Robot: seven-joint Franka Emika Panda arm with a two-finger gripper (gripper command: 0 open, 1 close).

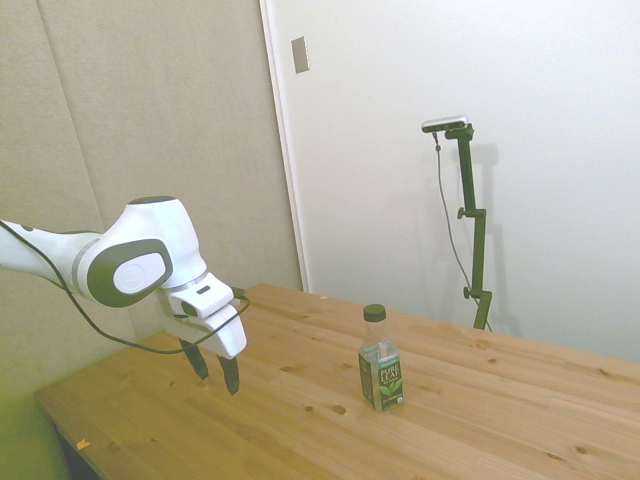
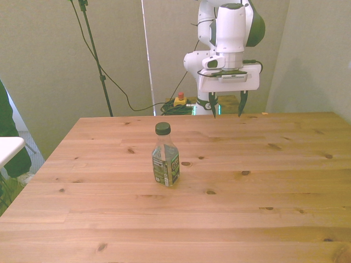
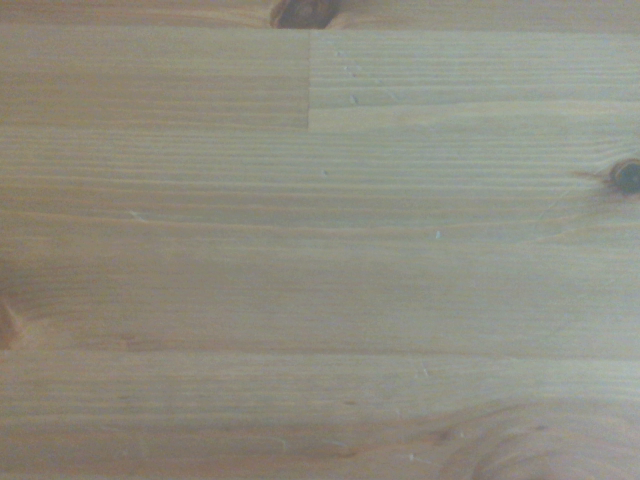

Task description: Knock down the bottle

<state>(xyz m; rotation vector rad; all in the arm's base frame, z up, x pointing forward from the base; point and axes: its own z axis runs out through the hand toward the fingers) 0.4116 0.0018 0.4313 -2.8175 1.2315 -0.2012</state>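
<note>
The bottle [image 1: 381, 361] [image 2: 165, 156] stands upright on the wooden table [image 1: 480, 420] [image 2: 247, 197], clear with a dark green cap and a dark green label. My gripper [image 1: 214, 372] [image 2: 226, 108] hovers just above the table's far edge, open, its dark fingers pointing down with nothing between them. It is well apart from the bottle, toward the front view's right and farther back. The wrist view holds only bare wood grain [image 3: 320, 250]; the bottle is out of that picture.
A person's dark sleeve [image 2: 6, 126] and a white surface [image 2: 8, 148] show at the front view's left edge. A red button box [image 2: 180, 100] and cables lie on a raised wooden surface behind the table.
</note>
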